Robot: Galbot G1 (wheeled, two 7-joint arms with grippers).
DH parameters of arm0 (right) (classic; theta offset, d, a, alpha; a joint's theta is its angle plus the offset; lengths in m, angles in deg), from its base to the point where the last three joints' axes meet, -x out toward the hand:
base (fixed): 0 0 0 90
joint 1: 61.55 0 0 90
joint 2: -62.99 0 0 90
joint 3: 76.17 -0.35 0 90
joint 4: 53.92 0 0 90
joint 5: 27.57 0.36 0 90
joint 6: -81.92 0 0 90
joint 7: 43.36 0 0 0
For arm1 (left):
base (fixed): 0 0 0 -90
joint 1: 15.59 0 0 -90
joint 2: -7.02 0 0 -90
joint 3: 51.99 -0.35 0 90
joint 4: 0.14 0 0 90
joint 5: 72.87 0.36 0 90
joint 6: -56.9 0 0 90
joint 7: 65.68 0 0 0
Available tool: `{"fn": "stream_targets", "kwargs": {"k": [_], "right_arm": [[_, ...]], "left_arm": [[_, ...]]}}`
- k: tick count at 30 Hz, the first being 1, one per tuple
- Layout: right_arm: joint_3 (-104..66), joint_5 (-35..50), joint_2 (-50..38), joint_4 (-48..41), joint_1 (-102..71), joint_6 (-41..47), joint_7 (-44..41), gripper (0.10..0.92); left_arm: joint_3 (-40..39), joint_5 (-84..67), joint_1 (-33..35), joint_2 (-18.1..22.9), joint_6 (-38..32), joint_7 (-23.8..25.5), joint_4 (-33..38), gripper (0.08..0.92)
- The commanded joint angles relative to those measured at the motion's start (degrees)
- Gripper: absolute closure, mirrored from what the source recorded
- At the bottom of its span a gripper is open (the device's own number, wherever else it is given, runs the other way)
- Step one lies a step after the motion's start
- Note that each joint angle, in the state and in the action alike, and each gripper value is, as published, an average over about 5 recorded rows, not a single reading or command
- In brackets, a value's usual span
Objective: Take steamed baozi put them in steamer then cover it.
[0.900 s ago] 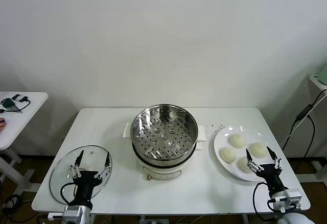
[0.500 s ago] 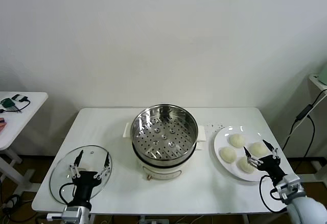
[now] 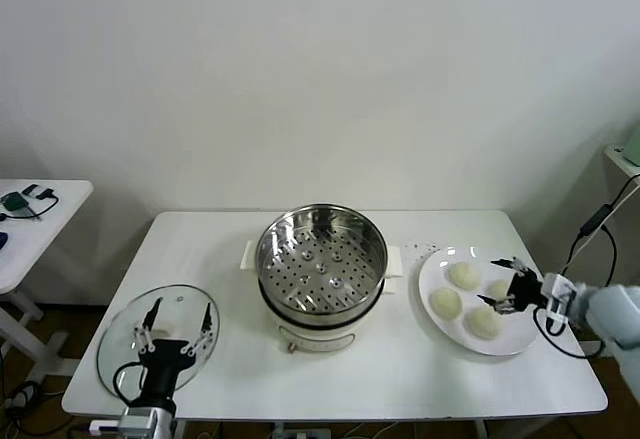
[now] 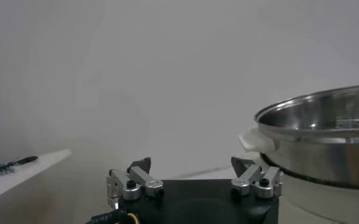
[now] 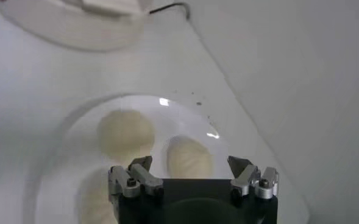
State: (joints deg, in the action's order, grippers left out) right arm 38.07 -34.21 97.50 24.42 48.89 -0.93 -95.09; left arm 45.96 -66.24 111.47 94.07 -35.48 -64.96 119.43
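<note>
Moved: my right hand (image 3: 512,287) has swung in from the worktop's (image 3: 200,249) near edge, over the plate (image 3: 440,261).
Right hand: open, empty.
Baozi (image 3: 497,289): directly beneath it.
Steamer (image 3: 322,255): well off toward my left.
Left hand (image 3: 176,331): open, parked over the cover (image 3: 125,334).

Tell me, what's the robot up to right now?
Right gripper open over the plate's baozi. Left gripper open over the cover. Steamer empty, unobstructed.

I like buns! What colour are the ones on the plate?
Creamy white baozi, clearest in the head view.

baozi (image 3: 464,275) – 4 on plate | steamer (image 3: 321,259) – empty, centre | cover (image 3: 125,344) – flat, left
</note>
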Motion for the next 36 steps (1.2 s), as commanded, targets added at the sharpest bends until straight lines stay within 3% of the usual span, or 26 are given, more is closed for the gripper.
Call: {"fn": "stream_targets", "kwargs": {"k": [1,8,19,36], "right_arm": [[43.86,-4.17,-2.87,-15.42,39.48,-0.76,-11.57,0.203],[53.35,-4.63,4.66,-22.25,45.06,-1.55,-12.13,0.203],[49.24,-7.74,15.46,-35.29,42.87,-5.07,-12.16,0.203],[46.92,-8.42,21.74,-40.99,40.91,-6.52,-13.05,0.203]], "left_arm": [[0.22,-0.30,-0.04,0.00,0.37,-0.55,-0.36,0.177],[0.11,0.07,-0.57,0.51,0.86,-0.52,-0.04,0.177],[0.82,0.31,-1.24,0.69,1.65,-0.38,-0.14,0.177],[1.46,1.22,-2.77,0.72,2.03,-0.42,-1.38,0.177]]}}
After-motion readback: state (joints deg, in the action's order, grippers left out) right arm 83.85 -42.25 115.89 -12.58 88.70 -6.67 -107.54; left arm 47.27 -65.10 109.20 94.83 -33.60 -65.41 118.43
